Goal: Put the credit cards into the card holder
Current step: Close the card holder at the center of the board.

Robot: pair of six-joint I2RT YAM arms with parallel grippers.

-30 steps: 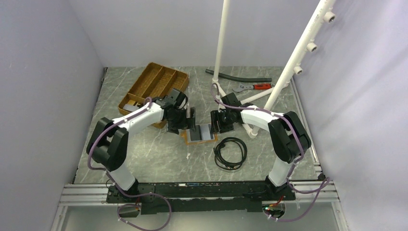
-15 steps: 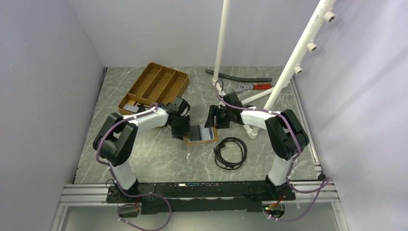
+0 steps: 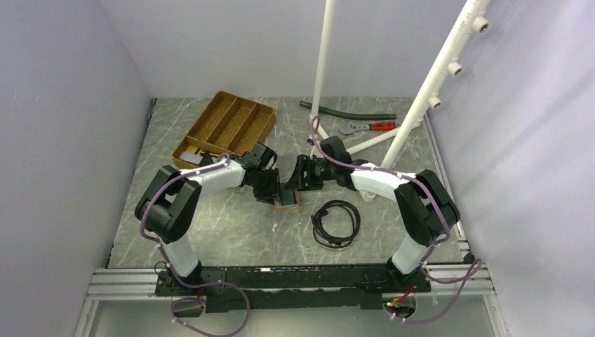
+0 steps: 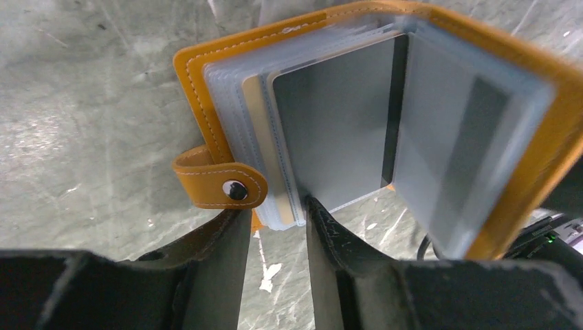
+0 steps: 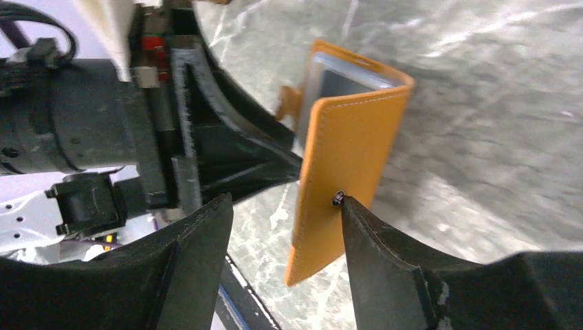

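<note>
Black fingers of the left claw [image 4: 273, 207] rest against the near edge of the card holder [image 4: 194, 110]. One tip presses beside the snap tab [image 4: 220, 184] and the other against the stack of clear sleeves [image 4: 227, 96], with bare bench showing in the gap between them. That half of the holder lies flat on the bench [image 4: 89, 103], and a grey card [image 4: 330, 124] sits in its top sleeve. The other half is raised, and its lifted page shows a second greyish card [image 4: 447, 144], blurred. The right claw [image 5: 283, 201] stands open across this raised half. One fingertip [image 5: 350, 210] touches the stud [image 5: 337, 198] on the orange outer face, while the other finger stays apart from the cover, on the left claw's side. From above, the two claws meet nose to nose at the middle of the marbled grey bench, with a grey card and the holder's orange edge showing beneath them. A black cable coil [image 3: 337, 223] lies just nearer and to the right. A wooden tray [image 3: 228, 123] sits beyond the left arm. At the far right are a white pipe frame [image 3: 435, 77], a red-handled adjustable wrench and a dark hose [image 3: 351, 112].
</note>
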